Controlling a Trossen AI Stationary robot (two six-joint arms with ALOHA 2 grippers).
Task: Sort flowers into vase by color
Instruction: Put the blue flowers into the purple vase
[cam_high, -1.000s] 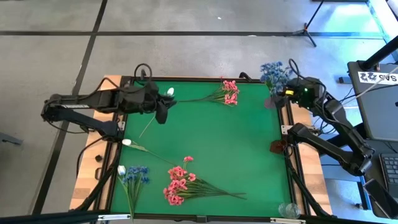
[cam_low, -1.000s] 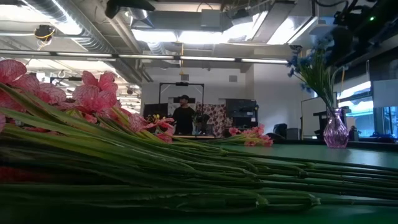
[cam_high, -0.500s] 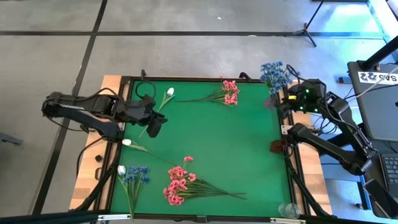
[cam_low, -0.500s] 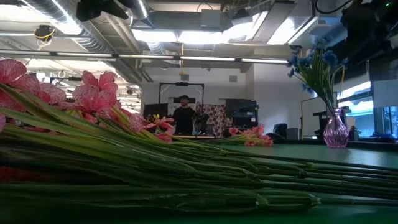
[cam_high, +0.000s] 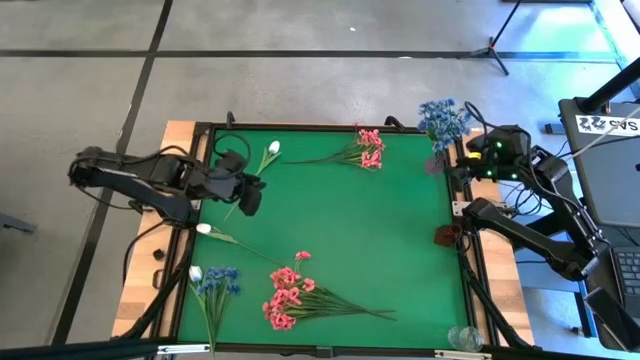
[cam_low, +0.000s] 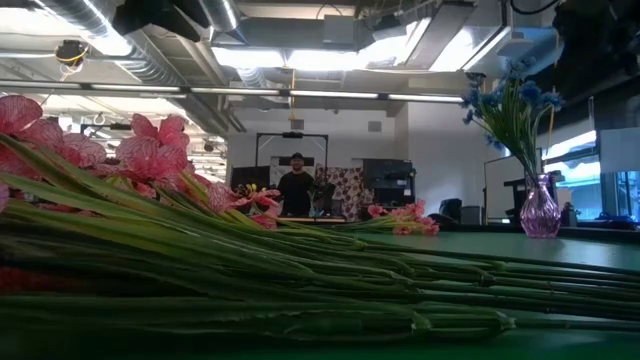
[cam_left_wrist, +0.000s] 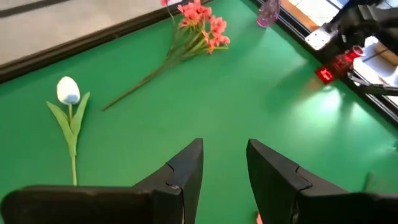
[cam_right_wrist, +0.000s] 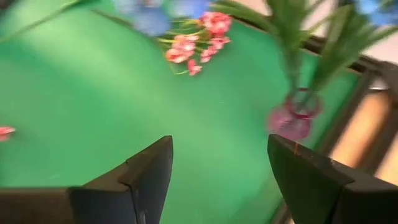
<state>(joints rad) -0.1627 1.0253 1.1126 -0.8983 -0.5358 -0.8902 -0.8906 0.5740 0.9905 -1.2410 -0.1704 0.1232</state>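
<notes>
Hovering over the left part of the green table (cam_high: 400, 240), the left gripper (cam_high: 250, 198) has its fingers (cam_left_wrist: 186, 171) parted by a narrow gap with nothing between them. A white tulip (cam_high: 273, 148) lies on the mat just beside this gripper, toward the far edge, its bud pointing away from the arm; the left wrist view shows the same tulip (cam_left_wrist: 68, 90) flat on the green surface with two leaves below the bud. A loose pink spray (cam_high: 368, 148) lies near the far edge at the middle of the table. The right gripper (cam_high: 478, 160) sits off the table's right far corner, its fingers (cam_right_wrist: 149, 171) spread wide and empty. Just beside it stands a pinkish glass vase (cam_low: 541, 212) at the far right corner, holding blue flowers (cam_high: 441, 120) upright on green stems. A large bunch of pink flowers (cam_high: 285, 297) with long green stems lies near the front edge. A second white tulip (cam_high: 205, 229) lies near the left edge, and a small blue spray (cam_high: 220, 281) with another white bud (cam_high: 195, 272) beside it lies in the front left corner. A person (cam_low: 295, 190) stands in the room well beyond the table.
</notes>
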